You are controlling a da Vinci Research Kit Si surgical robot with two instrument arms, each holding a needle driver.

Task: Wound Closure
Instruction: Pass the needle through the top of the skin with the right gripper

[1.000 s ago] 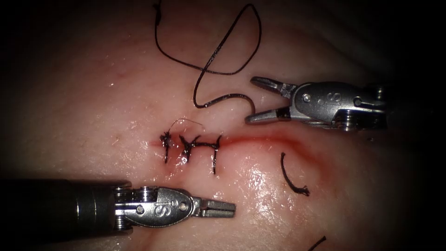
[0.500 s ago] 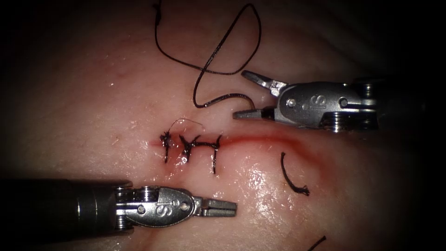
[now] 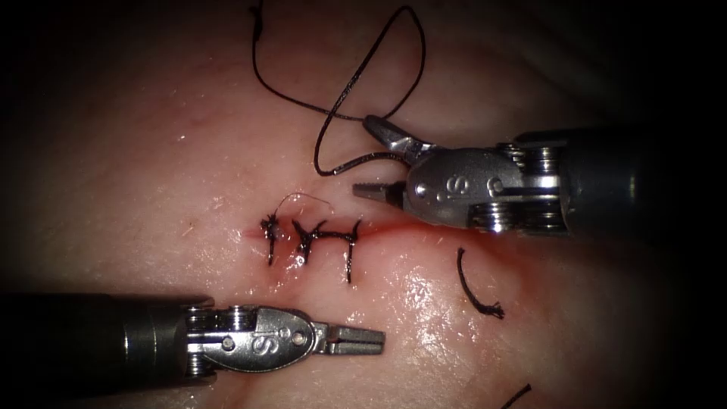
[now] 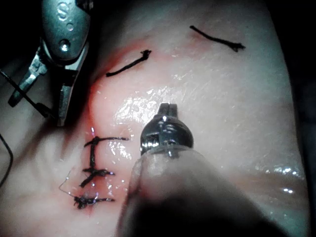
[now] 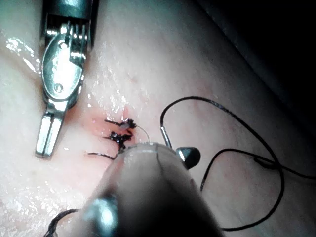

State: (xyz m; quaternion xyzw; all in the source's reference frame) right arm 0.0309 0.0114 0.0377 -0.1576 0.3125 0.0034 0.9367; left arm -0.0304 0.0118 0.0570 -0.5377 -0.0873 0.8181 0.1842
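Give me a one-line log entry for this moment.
left tool: shut, holds nothing | right tool: open around thread, moved left | needle: not identified | stitches: placed on cut

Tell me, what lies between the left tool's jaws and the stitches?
Only bare, glistening tissue separates the left tool from the stitches, in the endoscope view.

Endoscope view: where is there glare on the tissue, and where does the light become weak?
Endoscope view: glare sits on the wet tissue beside the left tool, whose shut jaws hold nothing; the light fades to dark at the edges, over both shafts. The right tool, its jaws open and empty, is well lit near the thread. Left wrist view: a bright patch shines near the stitches.
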